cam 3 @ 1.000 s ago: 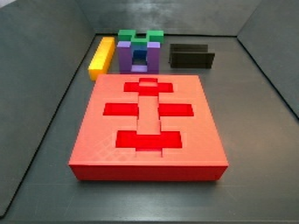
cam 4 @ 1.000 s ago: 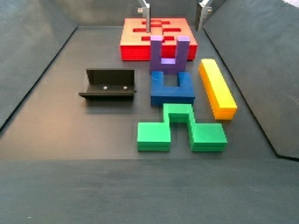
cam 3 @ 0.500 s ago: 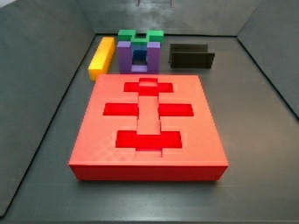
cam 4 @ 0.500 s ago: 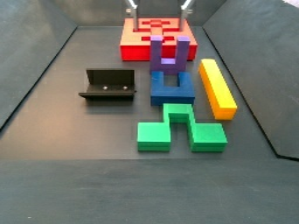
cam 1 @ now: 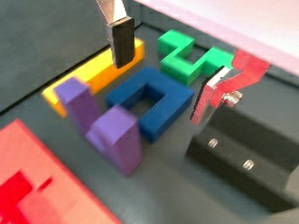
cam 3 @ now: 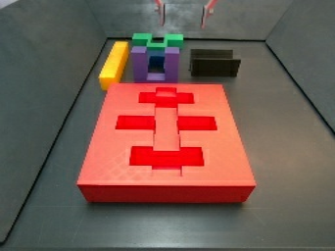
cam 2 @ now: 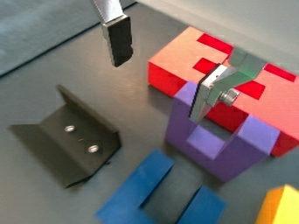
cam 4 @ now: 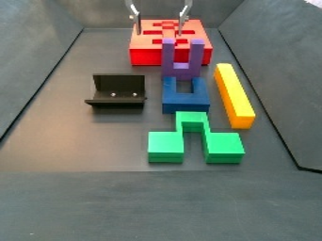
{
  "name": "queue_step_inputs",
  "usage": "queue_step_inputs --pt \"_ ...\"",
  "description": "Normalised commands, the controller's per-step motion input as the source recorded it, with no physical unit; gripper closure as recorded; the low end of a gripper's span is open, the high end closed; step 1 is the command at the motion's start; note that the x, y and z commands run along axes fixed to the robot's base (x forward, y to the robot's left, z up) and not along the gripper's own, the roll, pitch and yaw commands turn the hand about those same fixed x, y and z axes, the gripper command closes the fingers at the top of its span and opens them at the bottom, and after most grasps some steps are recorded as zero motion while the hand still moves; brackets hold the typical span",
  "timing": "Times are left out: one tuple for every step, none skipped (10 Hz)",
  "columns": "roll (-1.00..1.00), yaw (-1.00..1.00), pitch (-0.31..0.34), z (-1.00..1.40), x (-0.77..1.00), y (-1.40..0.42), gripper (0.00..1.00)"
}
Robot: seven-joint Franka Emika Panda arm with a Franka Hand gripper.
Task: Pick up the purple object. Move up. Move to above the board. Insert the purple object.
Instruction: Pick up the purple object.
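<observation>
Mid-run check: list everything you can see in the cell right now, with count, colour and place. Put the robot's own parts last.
purple object: one, purple U, prongs up, between board and blue block.
board: one, red slab with brighter red cut-outs, far end in a side view.
blue block: one, blue, notched, between purple object and green block.
green block: one, green, beyond the blue block.
yellow bar: one, yellow, alongside purple and blue pieces.
fixture: one, dark bracket, on the floor beside the blue block.
end effector: one, silver fingers apart, empty, raised above the gap between blue block and fixture.
</observation>
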Motion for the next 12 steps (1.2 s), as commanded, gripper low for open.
queue_step_inputs --pt "0.14 0.23 0.017 -0.37 -0.02 -0.52 0.00" --pt "0.11 0.21 0.007 -0.33 -0.07 -0.41 0.00" --pt "0.05 0.17 0.000 -0.30 -0.11 -0.29 0.00" --pt "-0.03 0.00 0.000 -0.19 -0.13 -0.13 0.00" --pt "-0.02 0.00 0.000 -0.17 -0.06 -0.11 0.00" --pt "-0.03 -0.01 0.000 -0.25 -0.08 -0.06 0.00" --pt "-0.05 -0.01 0.000 -0.34 -0.24 -0.09 0.00" --pt "-0.11 0.00 -0.010 -0.28 -0.23 -0.07 0.00" --pt "-0.02 0.00 0.000 -0.14 0.00 0.00 0.00" --pt "0.00 0.05 0.000 -0.13 0.00 0.10 0.00" --pt "0.00 0.07 0.000 -0.23 -0.02 0.15 0.00" --pt "0.00 0.12 0.000 -0.25 -0.02 0.08 0.00"
